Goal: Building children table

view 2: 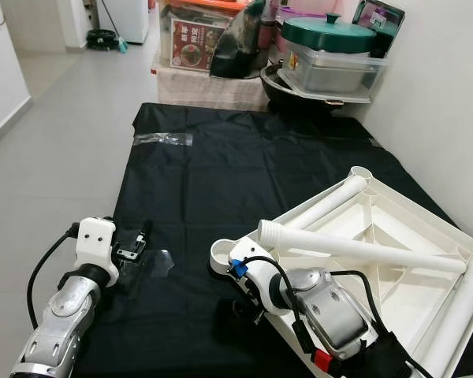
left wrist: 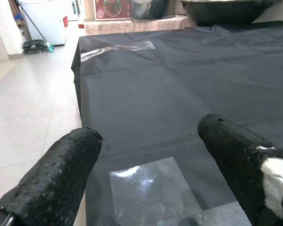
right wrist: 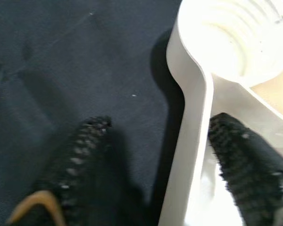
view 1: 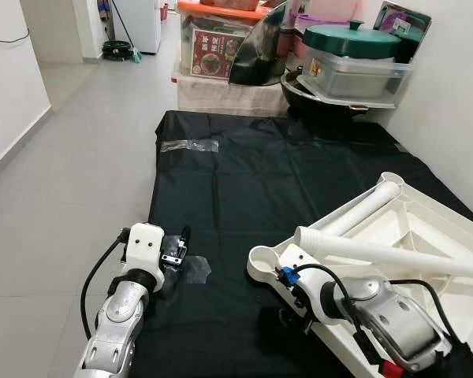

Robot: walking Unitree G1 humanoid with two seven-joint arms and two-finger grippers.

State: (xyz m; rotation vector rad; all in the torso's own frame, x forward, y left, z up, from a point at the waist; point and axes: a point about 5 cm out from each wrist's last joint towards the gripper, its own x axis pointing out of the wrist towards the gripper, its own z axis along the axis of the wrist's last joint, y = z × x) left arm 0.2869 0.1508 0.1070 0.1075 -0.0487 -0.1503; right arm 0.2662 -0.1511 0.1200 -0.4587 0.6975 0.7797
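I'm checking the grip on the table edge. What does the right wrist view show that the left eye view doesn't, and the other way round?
Right wrist view: the right gripper straddles the table rim, one finger inside, one outside. Left eye view: two legs on the upturned table, the left gripper open over the black sheet. Both: the empty leg socket.

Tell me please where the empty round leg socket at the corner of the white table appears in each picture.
Left eye view: the socket is at lower centre, just left of the right gripper.
Right eye view: it sits at lower centre, again beside that gripper.
Left wrist view: the socket is not in it; it looks over the black sheet.
Right wrist view: upper right, with ribbed rings inside.
Shared landmark: the black sheet.
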